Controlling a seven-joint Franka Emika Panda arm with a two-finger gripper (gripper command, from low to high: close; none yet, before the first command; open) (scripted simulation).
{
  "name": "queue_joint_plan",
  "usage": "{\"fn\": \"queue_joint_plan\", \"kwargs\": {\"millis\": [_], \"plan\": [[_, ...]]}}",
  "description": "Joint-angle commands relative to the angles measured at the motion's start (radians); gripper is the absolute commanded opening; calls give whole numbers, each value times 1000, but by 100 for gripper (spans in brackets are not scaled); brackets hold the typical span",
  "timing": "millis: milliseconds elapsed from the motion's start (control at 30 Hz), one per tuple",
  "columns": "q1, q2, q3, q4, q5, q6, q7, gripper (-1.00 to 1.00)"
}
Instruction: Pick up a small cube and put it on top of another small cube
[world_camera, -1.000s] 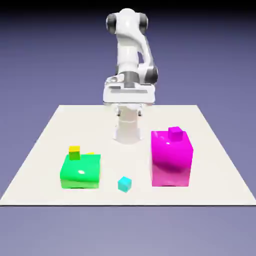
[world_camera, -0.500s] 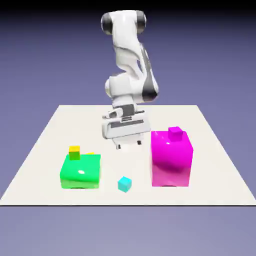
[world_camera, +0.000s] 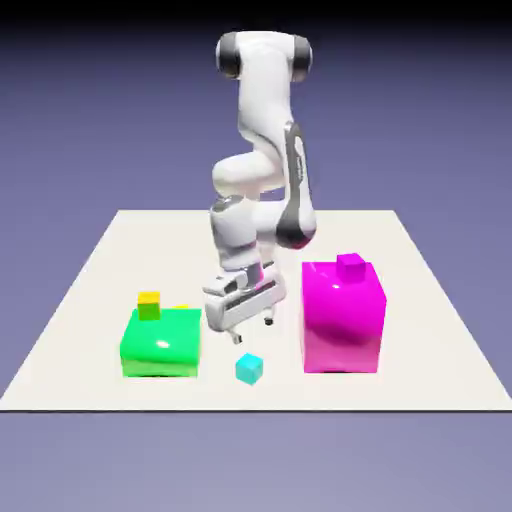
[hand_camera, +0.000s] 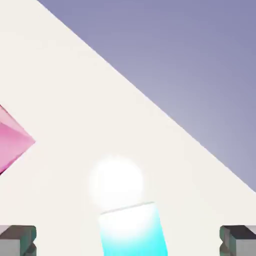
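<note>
Where magenta block (world_camera: 342, 318) stands, cyan cube (world_camera: 249, 369) near, green block (world_camera: 162, 343) opposite

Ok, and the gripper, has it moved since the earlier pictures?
Yes. In the exterior view the gripper has come down toward the cyan cube, which sits in the same place.

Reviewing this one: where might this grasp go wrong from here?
The open gripper hangs above the cyan cube; its face looks slightly turned between the fingertips in the hand view, so closing might twist it. Later, the yellow cube, perched on the green block, could be knocked off if the hand arrives low.
</note>
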Motion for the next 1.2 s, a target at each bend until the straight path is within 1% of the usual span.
{"fn": "queue_joint_plan", "kwargs": {"millis": [0,133,200,500,533,567,833,1167], "plan": [[19,21,-18,6,23,-8,-44,0],[95,106,-92,30,116,-38,-218,0],[108,121,-106,35,133,-44,-249,0],[-38,357,103,156,496,-27,-521,0],[-38,357,103,156,496,-27,-521,-100],[-38,357,103,156,496,-27,-521,-100],[102,132,-96,40,149,-43,-261,-100],[-210,-133,-116,11,-286,-195,-159,-100]]}}
